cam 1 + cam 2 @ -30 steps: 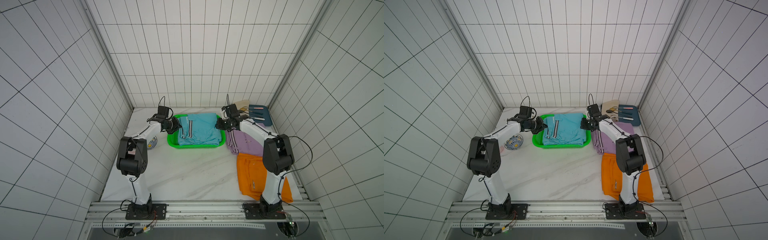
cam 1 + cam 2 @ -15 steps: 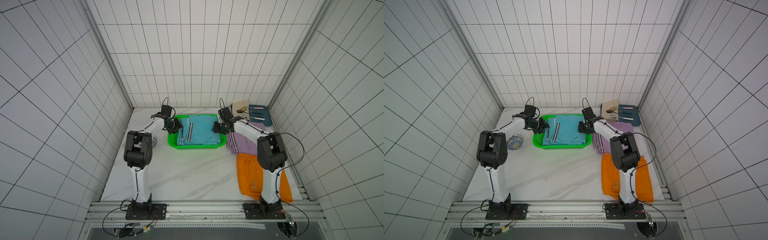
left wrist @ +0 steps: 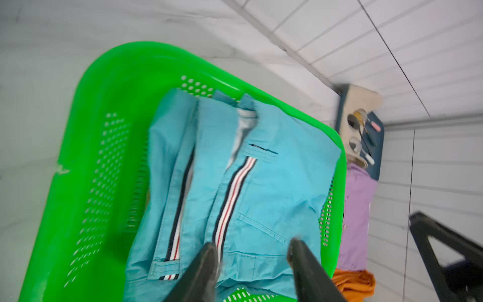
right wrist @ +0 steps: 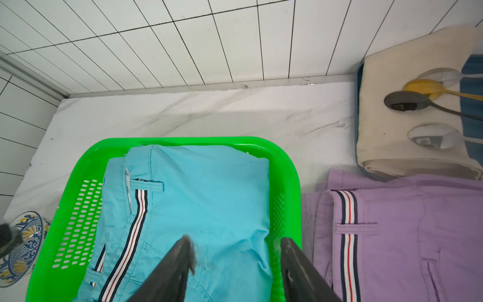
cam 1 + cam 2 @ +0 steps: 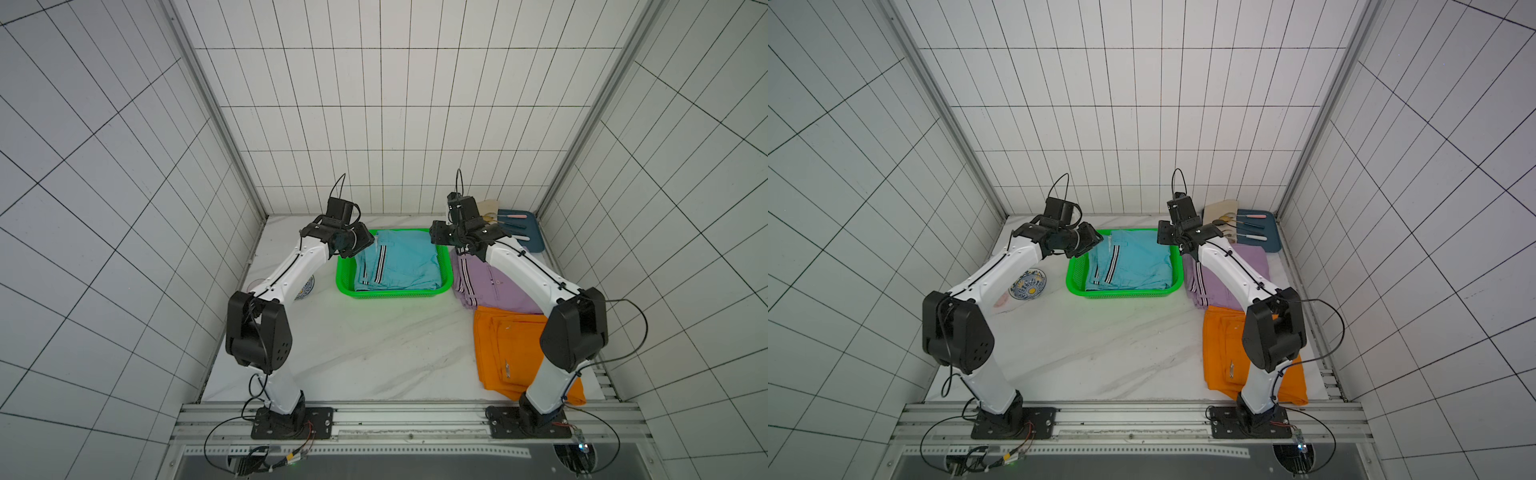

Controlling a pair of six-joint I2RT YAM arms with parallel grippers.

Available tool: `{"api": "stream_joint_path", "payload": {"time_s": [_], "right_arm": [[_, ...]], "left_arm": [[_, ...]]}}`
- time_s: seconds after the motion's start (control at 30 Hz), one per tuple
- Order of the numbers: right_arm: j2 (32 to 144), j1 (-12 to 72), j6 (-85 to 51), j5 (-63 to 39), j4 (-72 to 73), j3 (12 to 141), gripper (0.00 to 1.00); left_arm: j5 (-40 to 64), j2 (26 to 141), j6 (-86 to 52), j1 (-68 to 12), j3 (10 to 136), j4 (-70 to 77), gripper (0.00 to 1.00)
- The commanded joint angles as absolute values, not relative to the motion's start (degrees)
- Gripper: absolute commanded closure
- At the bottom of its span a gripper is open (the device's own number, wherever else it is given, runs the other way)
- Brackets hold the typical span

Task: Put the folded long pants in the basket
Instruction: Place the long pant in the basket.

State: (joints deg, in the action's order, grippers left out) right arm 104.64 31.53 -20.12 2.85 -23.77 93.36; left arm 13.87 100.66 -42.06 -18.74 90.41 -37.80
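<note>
The teal folded long pants (image 5: 399, 262) (image 5: 1133, 262) with a black-white stripe lie flat in the green basket (image 5: 395, 294) (image 5: 1121, 294). My left gripper (image 3: 252, 248) (image 5: 357, 244) hovers over the basket's far left corner, open, with nothing between its fingers. Over the far right corner my right gripper (image 4: 236, 243) (image 5: 436, 239) is also open and empty. The wrist views show the teal pants (image 3: 261, 183) (image 4: 203, 204) below the jaws. Lilac pants (image 5: 494, 282) (image 4: 405, 235) lie right of the basket, and orange pants (image 5: 507, 353) (image 5: 1225, 345) lie nearer the front.
A dark blue tray (image 5: 523, 232) with spoons and a cream cloth roll (image 4: 392, 146) sits in the far right corner. A patterned bowl (image 5: 1028, 284) stands left of the basket, under my left arm. Tiled walls close in on three sides.
Both grippers were shut on the teal pants over the basket; they have opened and let go. The pants now lie settled in the basket, and both grippers have drawn back a little.
</note>
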Motion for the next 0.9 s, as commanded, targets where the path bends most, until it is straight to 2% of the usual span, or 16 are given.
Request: {"api": "stream_joint_path", "payload": {"time_s": [0.0,0.1,0.3,0.43,0.67,0.87], "right_arm": [[112.7,31.8,-18.6,3.0,-23.1,97.4,0.46],[120.0,31.5,-18.5,2.1,-24.0,102.4,0.49],[130.8,31.3,-17.6,2.0,-25.7,108.7,0.52],[132.1,31.2,-17.5,2.1,-25.5,108.7,0.52],[126.8,31.5,-17.4,2.2,-25.0,106.8,0.51],[110.5,33.3,-18.4,2.3,-18.4,92.1,0.49]], "left_arm": [[14.4,106.9,-41.0,-18.1,92.8,-35.6,0.77],[16.5,114.3,-39.3,-17.7,97.7,-35.8,0.9],[18.4,130.0,-37.9,-13.9,107.0,-38.9,1.0],[22.2,133.5,-39.5,-11.2,105.5,-35.7,1.0],[21.6,127.0,-39.7,-11.0,100.9,-35.8,1.0],[17.4,110.0,-40.7,-13.8,89.9,-33.9,1.0]]}}
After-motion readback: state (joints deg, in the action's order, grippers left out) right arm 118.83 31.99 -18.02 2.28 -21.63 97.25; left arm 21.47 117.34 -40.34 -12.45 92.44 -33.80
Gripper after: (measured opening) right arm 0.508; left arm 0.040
